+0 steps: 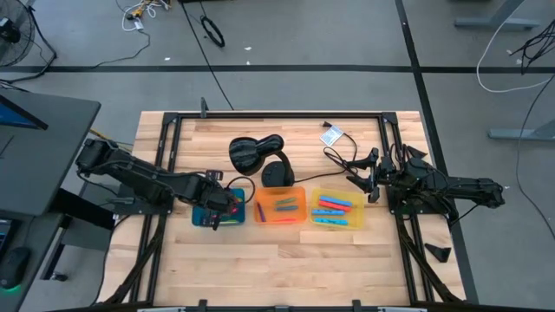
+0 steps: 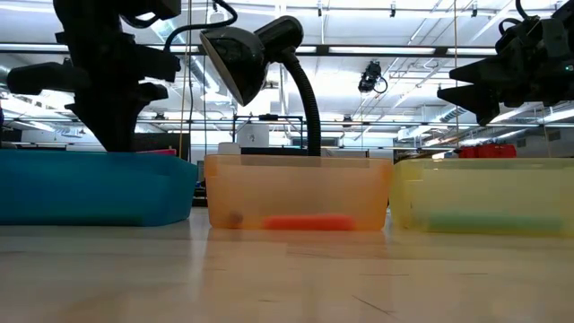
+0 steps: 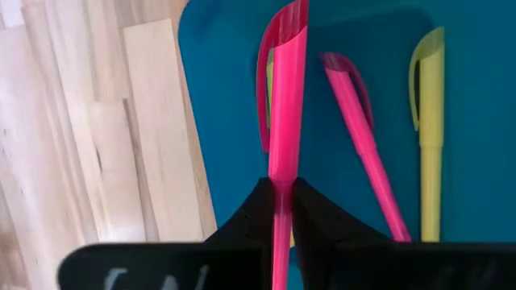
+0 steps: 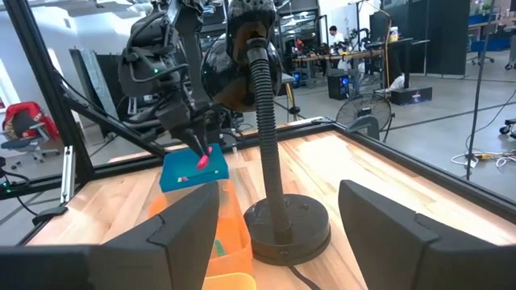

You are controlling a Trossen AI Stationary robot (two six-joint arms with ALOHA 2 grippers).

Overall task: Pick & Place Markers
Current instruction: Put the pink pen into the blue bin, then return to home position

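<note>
My left gripper (image 3: 280, 184) is shut on a pink marker (image 3: 286, 97) over the blue tray (image 1: 206, 217), at the left end of the row of trays. Another pink marker (image 3: 359, 137) and a yellow marker (image 3: 427, 121) lie flat on the blue tray's floor (image 3: 226, 97). Several markers lie in the orange tray (image 1: 279, 206) and the yellow tray (image 1: 336, 209). My right gripper (image 1: 368, 178) is open and holds nothing. It hovers beyond the yellow tray's far right corner, beside the lamp. My left gripper pinches the pink marker's barrel (image 3: 282, 173) between its two fingers (image 3: 250, 209). It comes from above and points down into the blue tray, and the fingers lie along the marker. The clip cap end (image 3: 286, 32) sticks out past the fingertips, and the marker (image 4: 203, 159) hangs above the tray floor.
A black desk lamp stands just beyond the orange tray on its round base (image 1: 277, 173), with its head (image 1: 251, 154) farther back. Its ribbed stalk (image 4: 266, 137) rises right in front of my right gripper. A black cable (image 1: 338, 158) runs across the far side. Bare wood (image 1: 286, 260) lies on the near side.
</note>
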